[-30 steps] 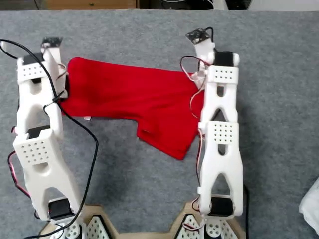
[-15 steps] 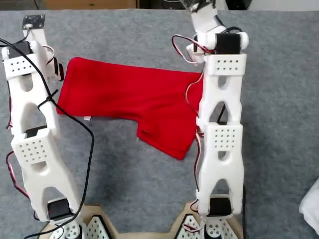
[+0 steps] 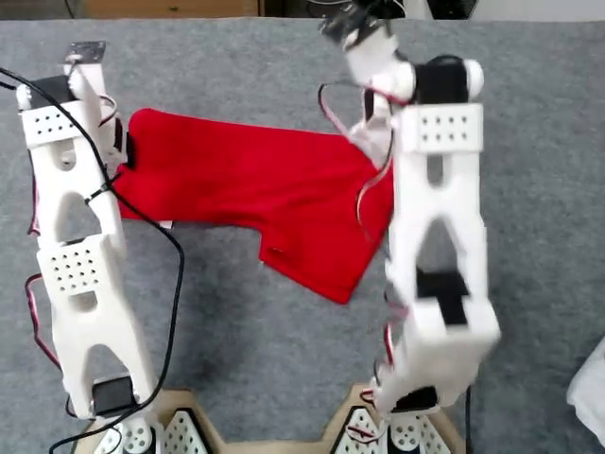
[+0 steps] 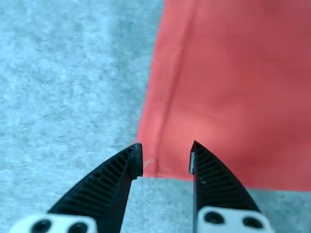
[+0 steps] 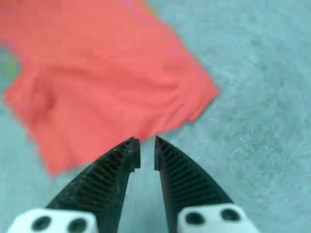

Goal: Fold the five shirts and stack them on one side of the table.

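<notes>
A red shirt (image 3: 255,189) lies spread on the grey table, partly folded, with one flap reaching toward the front. In the left wrist view my left gripper (image 4: 165,160) is open, low over the shirt's (image 4: 233,87) left hem corner, which sits between the fingertips. The left arm (image 3: 71,189) stands along the shirt's left edge. My right arm (image 3: 437,128) is raised over the shirt's right side. The right gripper (image 5: 146,144) hangs above the shirt's (image 5: 97,82) edge, its fingers almost together with nothing between them.
A white crumpled thing (image 3: 591,388) shows at the table's right front edge. Bare grey cloth (image 3: 529,189) stretches to the right of the shirt and in front of it. Black and red cables (image 3: 170,274) trail along the left arm.
The right arm has lifted and swung back from the shirt's right corner, blurred in motion. The left arm shifted slightly back toward the shirt's left edge. The shirt has not moved.
</notes>
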{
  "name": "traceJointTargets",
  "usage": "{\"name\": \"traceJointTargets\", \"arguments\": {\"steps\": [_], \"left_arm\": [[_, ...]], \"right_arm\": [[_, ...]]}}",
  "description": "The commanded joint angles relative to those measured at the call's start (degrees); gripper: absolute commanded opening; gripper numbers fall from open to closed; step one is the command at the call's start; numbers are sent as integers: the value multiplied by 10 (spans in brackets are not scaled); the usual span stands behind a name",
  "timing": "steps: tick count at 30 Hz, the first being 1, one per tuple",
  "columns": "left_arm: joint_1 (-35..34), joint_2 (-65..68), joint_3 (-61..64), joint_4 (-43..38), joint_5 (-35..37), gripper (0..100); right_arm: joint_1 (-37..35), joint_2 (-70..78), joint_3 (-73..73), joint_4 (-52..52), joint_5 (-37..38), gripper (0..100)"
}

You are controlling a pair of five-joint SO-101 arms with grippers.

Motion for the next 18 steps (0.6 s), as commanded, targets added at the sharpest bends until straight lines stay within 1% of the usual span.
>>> {"name": "traceJointTargets", "arguments": {"steps": [1, 3, 6, 10, 13, 18], "left_arm": [[33, -91, 60, 9, -12, 174], [51, -141, 122, 8, -13, 174], [76, -220, 222, 7, -12, 160], [83, -327, 345, 4, -12, 123], [57, -408, 443, -28, -12, 124], [-9, -564, 621, -91, -13, 125]], "right_arm": [[-9, -131, 153, -25, 82, 80], [-9, -160, 228, -46, 117, 80], [-9, -198, 323, -78, 150, 80], [-17, -269, 428, -123, 187, 90], [-44, -334, 508, -139, 203, 120], [-133, -419, 656, -211, 190, 126]]}}
